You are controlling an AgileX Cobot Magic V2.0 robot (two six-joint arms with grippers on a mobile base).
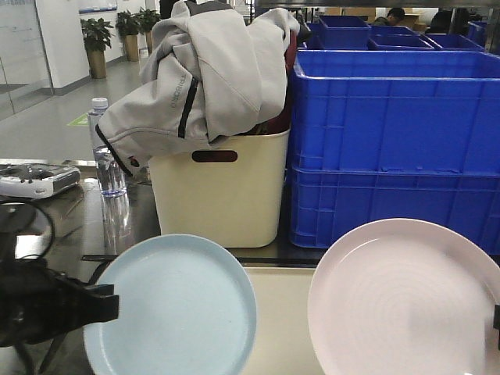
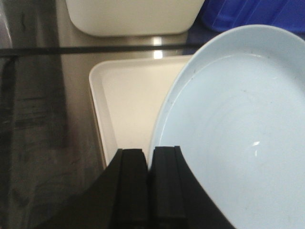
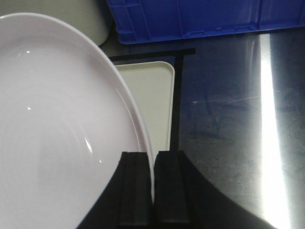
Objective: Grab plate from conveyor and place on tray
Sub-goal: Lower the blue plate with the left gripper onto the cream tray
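Front view: pale blue plate low on the left, pale pink plate low on the right, a strip of cream tray between and beneath them. Black left jaws clamped on the blue plate's left rim. Of the right jaws only a dark sliver at the frame's right edge, beside the pink plate. Behind, on the worktop, a cream bin stuffed with a grey jacket, stacked blue crates to its right, a water bottle to its left.

Left wrist view: jaws closed on the pale blue plate, its rim pinched between the two black fingers. Plate over the right part of the tray, far left corner bare; contact with the tray impossible to judge.

Right wrist view: jaws closed likewise on the rim of the pale pink plate. Plate covering the left part of the tray, far right corner showing. Black tape line just beside that corner on the steel worktop.
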